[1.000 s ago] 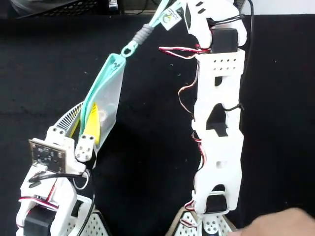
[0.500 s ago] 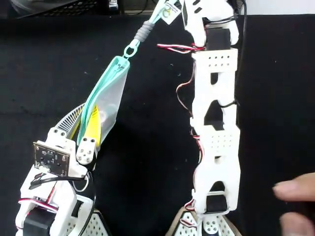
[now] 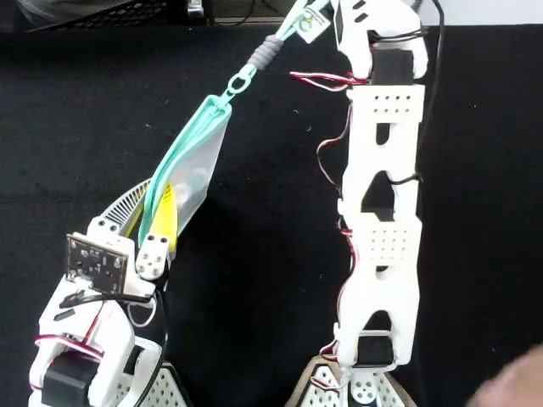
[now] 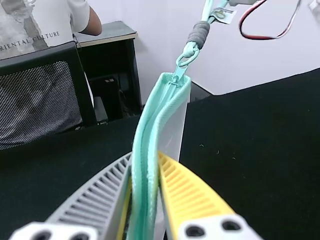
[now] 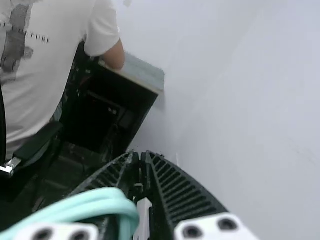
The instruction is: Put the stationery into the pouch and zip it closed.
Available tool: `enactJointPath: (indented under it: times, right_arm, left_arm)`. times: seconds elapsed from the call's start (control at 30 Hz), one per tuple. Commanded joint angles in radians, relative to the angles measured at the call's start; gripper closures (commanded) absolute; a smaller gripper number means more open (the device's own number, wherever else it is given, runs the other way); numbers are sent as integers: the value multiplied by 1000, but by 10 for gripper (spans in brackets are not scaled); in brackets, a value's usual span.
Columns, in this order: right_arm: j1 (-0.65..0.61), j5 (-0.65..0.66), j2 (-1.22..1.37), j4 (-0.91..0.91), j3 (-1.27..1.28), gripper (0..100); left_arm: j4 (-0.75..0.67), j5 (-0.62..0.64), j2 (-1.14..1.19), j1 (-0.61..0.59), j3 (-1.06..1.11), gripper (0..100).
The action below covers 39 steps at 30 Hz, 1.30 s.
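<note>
A clear pouch (image 3: pixel 191 174) with a mint zipper hangs taut on a diagonal between my two arms. My left gripper (image 3: pixel 151 222) is shut on its near end, the zipper edge (image 4: pixel 150 150) pinched between the grey finger (image 4: pixel 95 195) and the yellow finger (image 4: pixel 185 192). The slider (image 4: pixel 184 55) sits at the pouch's far corner, and the zipper sides lie together. From it a mint strap with a grey bead (image 3: pixel 265 52) and a tag (image 3: pixel 307 25) runs to my right gripper (image 3: pixel 327 13). That gripper (image 5: pixel 141 156) is shut on the strap (image 5: pixel 95 205). Something pale shows dimly inside the pouch.
The table is covered in black cloth (image 3: pixel 254 254). The right arm's white links (image 3: pixel 382 212) stretch from the front edge to the back, with red and white wires (image 3: pixel 331 153) hanging beside them. A mesh chair (image 4: pixel 40 95) and a black desk (image 4: pixel 110 55) stand behind the table.
Both arms have shifted a little to the right, carrying the pouch with them. The strap's far end has stayed near the back edge. Both grips are unchanged.
</note>
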Motion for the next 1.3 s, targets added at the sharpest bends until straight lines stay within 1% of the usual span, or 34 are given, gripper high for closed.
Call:
enactJointPath:
  times: [0.0, 0.03, 0.1, 0.2, 0.3, 0.43, 0.5, 0.6, 0.67, 0.8, 0.9, 0.97, 1.03, 1.13, 1.27]
  right_arm:
    - [-17, 11, -79, 235, -145, 982]
    - [-46, 11, -96, 339, -185, 972]
    - [-97, 11, -127, 546, -240, 914]
    - [-166, 9, -180, 756, -236, 819]
    - [-245, 11, -242, 891, -236, 771]
    - [-356, 3, -346, 1008, -234, 765]
    - [-379, -21, -390, 1011, -226, 765]
    - [-381, -117, -432, 1010, -225, 765]
    - [-385, -153, -450, 1011, -223, 765]
    - [-400, -164, -476, 1013, -222, 762]
    - [-402, -166, -522, 1016, -157, 767]
    - [-407, -201, -604, 1016, -58, 801]
    - [-408, -245, -728, 1014, 82, 861]
    - [-430, -241, -941, 1011, 348, 923]
    - [-427, -233, -1218, 1008, 753, 916]
  left_arm:
    - [-9, -5, -9, -4, -21, 973]
    - [-9, -6, -9, -4, -15, 973]
    - [-8, -6, -8, -4, -7, 972]
    - [-9, -6, -6, -4, 1, 970]
    - [-18, -6, -5, -4, 16, 970]
    - [-41, -6, -6, -13, 48, 970]
    - [-37, -6, -6, -13, 53, 971]
    - [-38, -6, -8, -15, 53, 971]
    - [-40, -6, -8, -15, 54, 971]
    - [-37, -6, -8, -22, 54, 971]
    - [-37, -2, -8, -76, 54, 971]
    - [-35, 0, -6, -102, 54, 971]
    - [-21, 0, -5, -102, 50, 971]
    - [-2, 0, -3, -102, 45, 971]
    - [12, 0, -2, -102, 51, 971]
